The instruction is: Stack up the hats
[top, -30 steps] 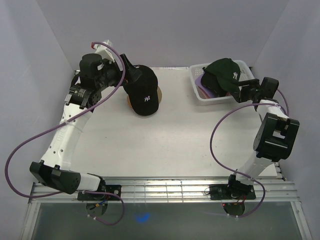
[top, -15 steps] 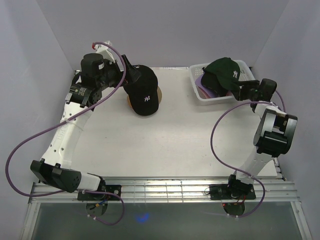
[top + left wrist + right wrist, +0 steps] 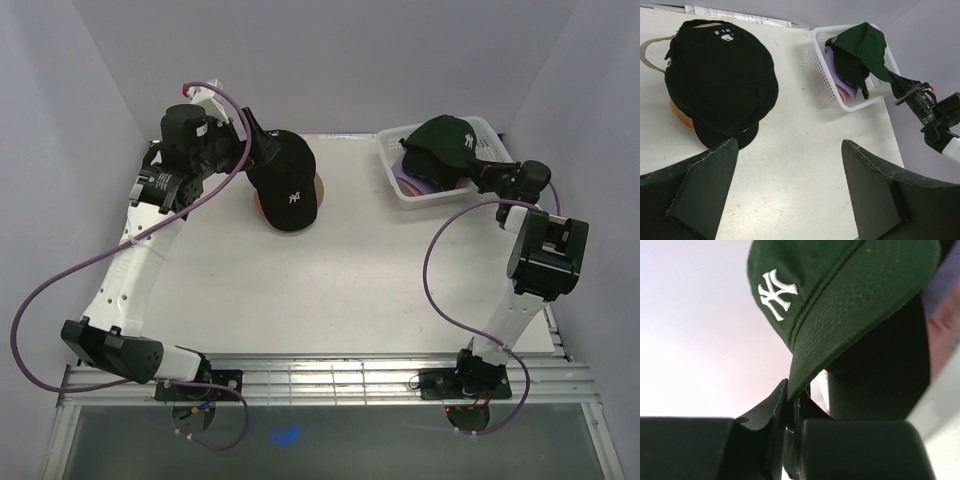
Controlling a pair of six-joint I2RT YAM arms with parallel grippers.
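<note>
**Right gripper** [image 3: 791,407]: jaws closed on the brim edge of the green cap [image 3: 840,290]. The pinch is at the brim tip and the fabric runs up and away from the fingers. It sits over the right end of the basket [image 3: 425,200].

**Green cap:** over the basket, crown toward the basket's far left corner, brim pointing at the right gripper. Its long axis, brim to crown, runs along the basket's length. It looks raised above the rim. I cannot tell whether it touches the pile below.

**In the basket, under the green cap:** a black cap [image 3: 850,70], a lavender cap [image 3: 832,62] and a pink cap [image 3: 847,92], overlapping.

**Stack site:** the second black cap [image 3: 285,182] sits on the stand [image 3: 320,187], well apart from the basket, off its left end.

**Left gripper** [image 3: 790,192]: jaws wide apart and holding nothing. It is on the far side of the stand from the basket, at the back of that black cap.

**Key relation:** the carry runs from the basket straight out past its left end to the stand, crown leading and brim trailing. The right arm holds the green cap. The left arm is nearer the stand.

**Judgement:** the brim-tip hold leaves the crown free to sag or swing.
</note>
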